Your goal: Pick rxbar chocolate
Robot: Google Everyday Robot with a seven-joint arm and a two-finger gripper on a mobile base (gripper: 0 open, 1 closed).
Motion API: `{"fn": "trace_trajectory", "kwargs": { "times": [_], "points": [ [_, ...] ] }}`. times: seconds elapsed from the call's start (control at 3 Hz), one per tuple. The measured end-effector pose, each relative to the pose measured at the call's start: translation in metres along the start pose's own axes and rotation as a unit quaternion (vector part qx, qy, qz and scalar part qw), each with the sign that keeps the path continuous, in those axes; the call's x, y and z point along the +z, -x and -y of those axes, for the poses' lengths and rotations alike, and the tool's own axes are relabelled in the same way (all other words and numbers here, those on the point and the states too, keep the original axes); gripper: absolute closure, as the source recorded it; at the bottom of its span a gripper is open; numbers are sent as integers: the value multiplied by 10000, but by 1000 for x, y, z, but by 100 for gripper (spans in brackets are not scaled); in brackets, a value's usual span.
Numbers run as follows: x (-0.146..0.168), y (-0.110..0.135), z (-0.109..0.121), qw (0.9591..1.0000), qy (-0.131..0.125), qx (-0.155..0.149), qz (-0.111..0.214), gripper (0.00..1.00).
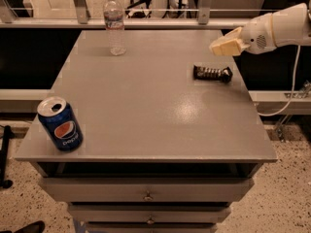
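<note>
The rxbar chocolate (212,73), a small dark shiny bar with crimped ends, lies flat on the grey table (146,106) near its right edge. My gripper (226,43), cream-coloured on a white arm coming in from the right, hangs in the air just above and slightly behind the bar. It is apart from the bar and holds nothing.
A blue Pepsi can (60,124) stands at the table's front left corner. A clear water bottle (114,24) stands at the back left. Drawers (146,191) sit under the tabletop. A metal railing (160,22) runs behind the table, and a white cable (286,101) hangs at the right.
</note>
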State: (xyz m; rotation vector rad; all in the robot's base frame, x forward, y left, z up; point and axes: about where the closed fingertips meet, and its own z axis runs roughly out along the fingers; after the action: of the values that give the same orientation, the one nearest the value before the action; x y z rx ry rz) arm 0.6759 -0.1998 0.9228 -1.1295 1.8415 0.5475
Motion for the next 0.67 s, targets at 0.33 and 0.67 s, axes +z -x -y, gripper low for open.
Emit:
{"fn": "trace_trajectory", "kwargs": {
  "times": [0.33,0.67],
  "points": [
    [-4,15,-4,9996,81,-38,266,97],
    [-1,14,-7,9997,161,-92,183,74]
  ]
}}
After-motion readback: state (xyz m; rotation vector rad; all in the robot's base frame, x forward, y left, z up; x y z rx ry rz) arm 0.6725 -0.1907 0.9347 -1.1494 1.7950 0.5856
